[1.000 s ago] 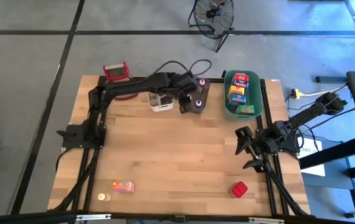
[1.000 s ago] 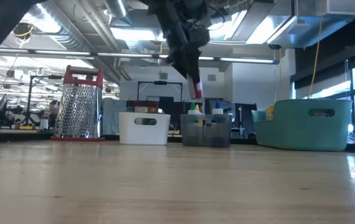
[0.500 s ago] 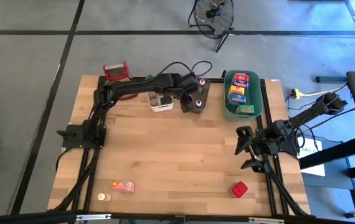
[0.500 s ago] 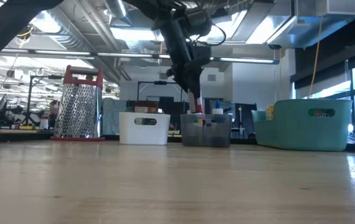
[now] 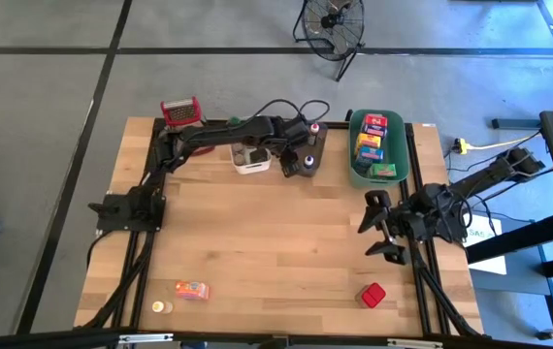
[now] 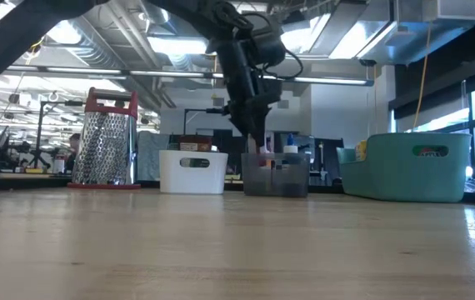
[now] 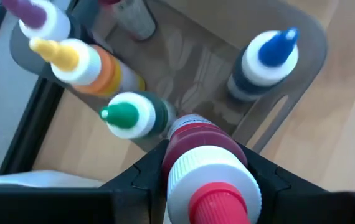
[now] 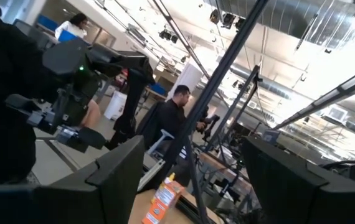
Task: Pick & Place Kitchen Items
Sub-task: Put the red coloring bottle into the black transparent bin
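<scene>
- The left gripper (image 7: 205, 171) is at the far side of the bench (image 5: 257, 252), low in the grey tub (image 5: 306, 155). Its fingers are clamped on a red-capped bottle (image 7: 207, 174), which stands nearly upright between them.
- The step in hand, as I judge it, is to put this bottle down among the other bottles in the tub.
- To do it well, the bottle should go straight down into the free place, between the green-capped bottle (image 7: 131, 116) and the blue-capped bottle (image 7: 266, 59). The green one is just beside it (a small push to the side could tip it).
- The fingers should open only when the bottom of the bottle rests on the tub floor; if they open sooner, it may fall over.
- After this the arm should lift straight up, so the fingers do not catch the neighbour caps.
- The bottle has a dark red body, a white collar and a red pointed cap. It looks smooth and light.
- A yellow-capped bottle (image 7: 71, 57) and a purple-capped one (image 7: 40, 18) stand at the tub's other end.
- The right gripper (image 5: 381, 228) waits over the right side of the bench, its fingers apart and holding nothing.
- An orange box (image 5: 191, 289), a small tin (image 5: 163, 307) and a red box (image 5: 371, 295) lie near the front edge, still to be picked.
</scene>
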You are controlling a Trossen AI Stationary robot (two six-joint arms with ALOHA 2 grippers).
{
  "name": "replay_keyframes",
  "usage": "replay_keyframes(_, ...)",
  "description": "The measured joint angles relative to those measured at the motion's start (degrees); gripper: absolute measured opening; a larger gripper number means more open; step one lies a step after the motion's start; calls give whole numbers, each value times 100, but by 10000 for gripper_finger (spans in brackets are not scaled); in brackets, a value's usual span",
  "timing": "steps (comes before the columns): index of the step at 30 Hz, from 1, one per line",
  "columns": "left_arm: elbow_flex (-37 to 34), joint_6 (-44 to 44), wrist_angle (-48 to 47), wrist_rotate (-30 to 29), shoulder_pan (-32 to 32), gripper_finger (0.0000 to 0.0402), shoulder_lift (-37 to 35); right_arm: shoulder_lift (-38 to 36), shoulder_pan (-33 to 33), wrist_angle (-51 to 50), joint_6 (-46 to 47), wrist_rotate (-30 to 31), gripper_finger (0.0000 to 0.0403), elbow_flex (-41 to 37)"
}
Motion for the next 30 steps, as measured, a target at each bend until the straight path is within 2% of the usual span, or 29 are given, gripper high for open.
replay_keyframes(11,0,-201,-175,152,154,135,37,0,-138,2,-15,-3,273,6)
replay_keyframes(14,0,-489,-172,413,223,135,41,0,-138,4,-17,-5,273,6)
replay_keyframes(22,2,-1430,-153,448,346,152,123,0,-139,6,-15,-9,273,6)
replay_keyframes(30,2,-1549,-128,448,344,156,123,0,-140,6,-10,-9,273,6)
